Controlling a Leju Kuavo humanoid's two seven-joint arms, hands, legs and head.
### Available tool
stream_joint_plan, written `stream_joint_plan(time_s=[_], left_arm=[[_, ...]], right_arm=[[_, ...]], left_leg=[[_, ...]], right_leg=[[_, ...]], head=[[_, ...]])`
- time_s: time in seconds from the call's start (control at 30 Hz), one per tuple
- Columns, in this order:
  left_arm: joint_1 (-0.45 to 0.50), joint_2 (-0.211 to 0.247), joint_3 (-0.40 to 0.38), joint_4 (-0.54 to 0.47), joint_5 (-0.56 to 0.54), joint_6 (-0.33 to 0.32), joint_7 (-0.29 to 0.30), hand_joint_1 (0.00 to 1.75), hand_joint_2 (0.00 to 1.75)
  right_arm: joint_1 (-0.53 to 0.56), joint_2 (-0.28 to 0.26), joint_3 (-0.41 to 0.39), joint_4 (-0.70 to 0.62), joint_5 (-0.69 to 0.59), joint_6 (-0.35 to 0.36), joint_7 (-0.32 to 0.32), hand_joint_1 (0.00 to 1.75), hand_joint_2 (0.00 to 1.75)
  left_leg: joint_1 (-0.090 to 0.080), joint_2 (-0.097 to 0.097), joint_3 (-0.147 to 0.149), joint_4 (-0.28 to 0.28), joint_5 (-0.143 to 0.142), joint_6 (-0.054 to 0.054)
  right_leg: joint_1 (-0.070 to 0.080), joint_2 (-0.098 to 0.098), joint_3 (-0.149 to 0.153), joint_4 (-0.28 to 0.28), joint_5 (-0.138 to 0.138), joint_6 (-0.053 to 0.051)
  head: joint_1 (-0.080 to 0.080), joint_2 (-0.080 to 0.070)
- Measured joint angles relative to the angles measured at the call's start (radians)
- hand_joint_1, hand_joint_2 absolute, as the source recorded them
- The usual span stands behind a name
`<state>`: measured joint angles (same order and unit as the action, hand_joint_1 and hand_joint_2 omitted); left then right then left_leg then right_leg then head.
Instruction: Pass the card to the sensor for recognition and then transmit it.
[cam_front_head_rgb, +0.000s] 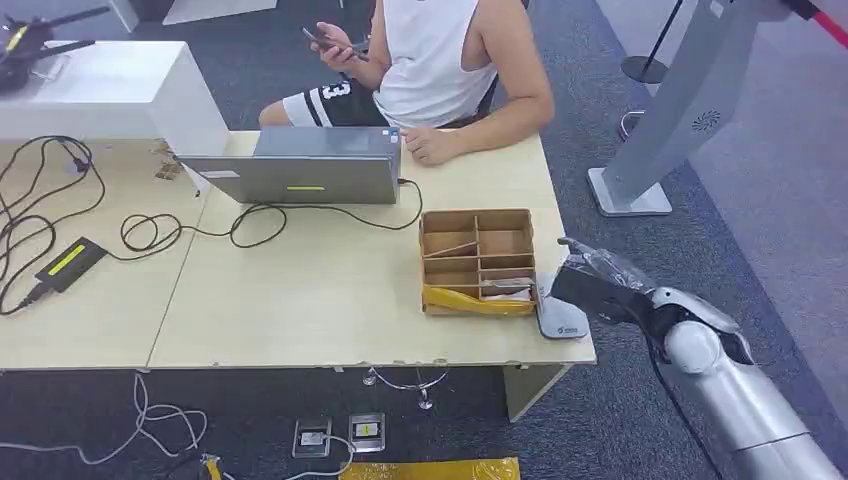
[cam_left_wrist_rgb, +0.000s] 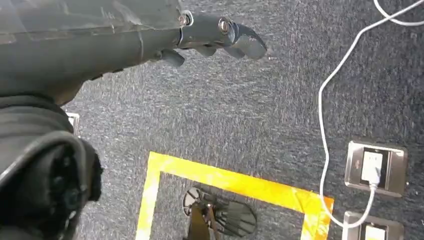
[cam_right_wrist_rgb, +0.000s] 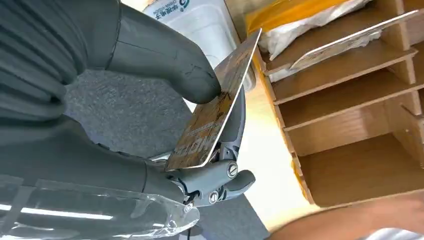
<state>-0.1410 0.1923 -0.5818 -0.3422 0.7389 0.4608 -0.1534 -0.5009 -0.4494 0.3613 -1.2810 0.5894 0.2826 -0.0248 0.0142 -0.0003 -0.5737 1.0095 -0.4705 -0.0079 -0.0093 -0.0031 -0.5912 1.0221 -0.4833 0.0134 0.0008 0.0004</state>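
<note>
Your right hand (cam_right_wrist_rgb: 200, 125) pinches the card (cam_right_wrist_rgb: 220, 100) between thumb and fingers, lower right of the head frame, just beside the grey sensor (cam_front_head_rgb: 558, 315) at the counter (cam_front_head_rgb: 300, 300) edge. Left hand (cam_left_wrist_rgb: 220, 35) hangs slack, holding nothing.

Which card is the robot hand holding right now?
The orange-printed card, pinched by the right robot hand; the other card lies tilted in the wooden organizer.

Orange-brown printed card (cam_right_wrist_rgb: 215, 115), pale grey sensor (cam_front_head_rgb: 560, 318), brown compartment box (cam_front_head_rgb: 478, 258) with yellow tape, grey laptop (cam_front_head_rgb: 300, 172).
</note>
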Motion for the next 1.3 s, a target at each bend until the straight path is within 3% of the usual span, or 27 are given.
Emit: stream_joint_plan(time_s=[0.63, 1.3], left_arm=[[-0.006, -0.011, -0.001, 0.035, -0.015, -0.019, 0.01, 0.0, 0.0], [-0.006, -0.011, -0.001, 0.054, -0.029, -0.032, 0.011, 0.0, 0.0]], right_arm=[[0.002, 0.062, 0.033, 0.208, 0.035, -0.084, -0.061, 1.75, 1.75], [-0.001, 0.074, 0.022, 0.28, 0.019, -0.106, -0.076, 1.75, 1.75]], left_leg=[[0.0, 0.0, 0.0, 0.0, 0.0, 0.0], [0.0, 0.0, 0.001, 0.0, 0.0, 0.0]], right_leg=[[0.0, 0.0, 0.0, 0.0, 0.0, 0.0], [0.0, 0.001, 0.0, 0.0, 0.0, 0.0]], head=[[0.0, 0.0], [0.0, 0.0]])
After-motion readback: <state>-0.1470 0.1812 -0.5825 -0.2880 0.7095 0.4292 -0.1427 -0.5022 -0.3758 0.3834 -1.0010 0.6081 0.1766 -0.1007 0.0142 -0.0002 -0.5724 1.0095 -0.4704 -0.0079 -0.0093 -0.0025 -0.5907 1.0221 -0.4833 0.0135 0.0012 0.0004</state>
